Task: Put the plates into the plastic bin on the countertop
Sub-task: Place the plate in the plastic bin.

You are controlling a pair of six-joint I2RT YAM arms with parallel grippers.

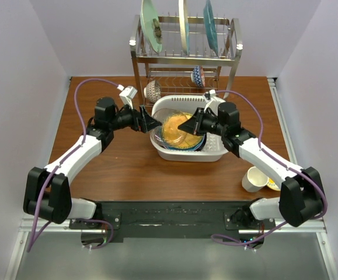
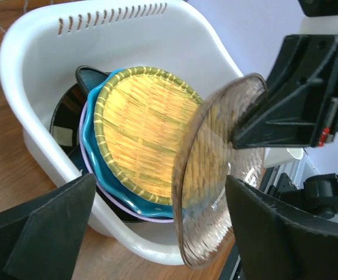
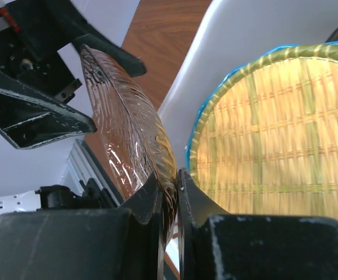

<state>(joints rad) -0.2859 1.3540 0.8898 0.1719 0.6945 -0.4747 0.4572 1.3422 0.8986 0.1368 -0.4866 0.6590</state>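
**Plate held nearly flat over the bin**

Cup (image 1: pixel 254 179) and yellow-centred saucer (image 1: pixel 272 184) sit at the lower right of the overhead frame, on the countertop (image 1: pixel 128 169). Toward the middle, the right gripper (image 1: pixel 188 125) pinches the rim of the amber plate (image 3: pixel 128 128), its fingers pressed onto the patterned glass from both sides. The plate is held nearly flat over the left part of the plastic bin (image 1: pixel 215 153). The left gripper (image 1: pixel 149 122) faces it from the left with fingers spread wide; whether it touches the plate cannot be told. Inside the bin lie a yellow woven-pattern plate (image 2: pixel 142 131), a blue plate (image 2: pixel 98 157) and a lavender plate (image 2: pixel 84 146), stacked. At the top of the frame, the wire rack (image 1: pixel 183 55) holds three large plates upright.
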